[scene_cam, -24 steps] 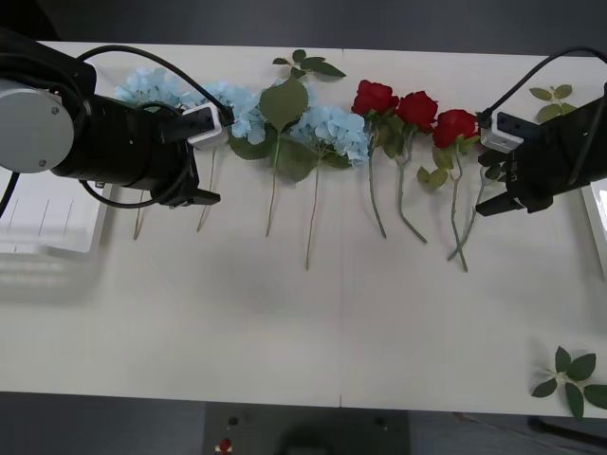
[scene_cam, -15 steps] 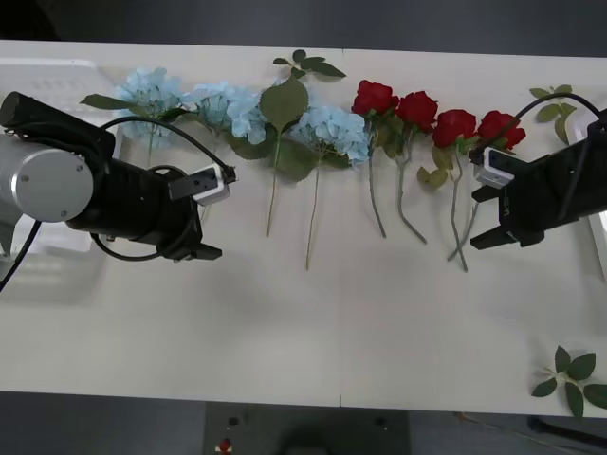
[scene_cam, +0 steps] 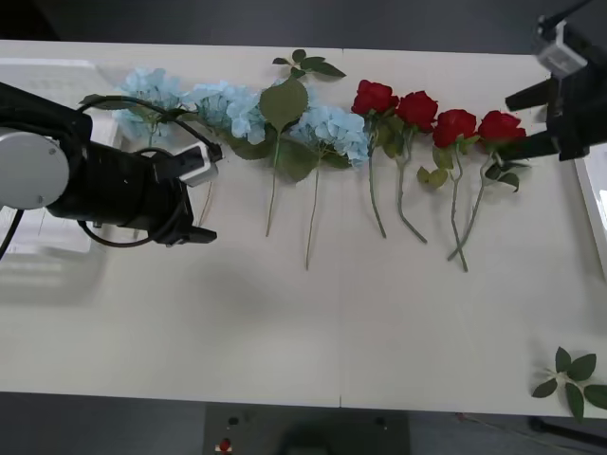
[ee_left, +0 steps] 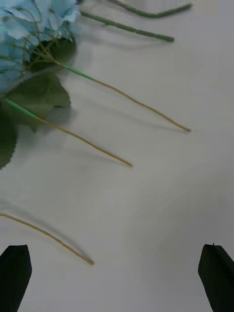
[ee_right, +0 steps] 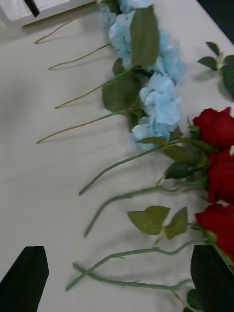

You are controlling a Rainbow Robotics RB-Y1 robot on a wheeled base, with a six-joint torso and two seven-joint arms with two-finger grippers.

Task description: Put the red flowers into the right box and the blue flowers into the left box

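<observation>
Red flowers (scene_cam: pixel 432 114) lie ungrasped; both wrist views show each claw released, empty.

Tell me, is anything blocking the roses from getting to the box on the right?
Nothing visible does. The roses lie in a row on the table, and bare tabletop runs from them to the right box at the edge. The right gripper, open, hovers beside the rightmost rose, above that path.

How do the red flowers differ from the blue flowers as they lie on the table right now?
The red flowers have compact dark blooms and green stems; the blue flowers have fluffy pale clusters, large leaves and tan-tipped stems. Red lie toward the robot's right, blue toward its left. Both lie flat in one row, unboxed.
</observation>
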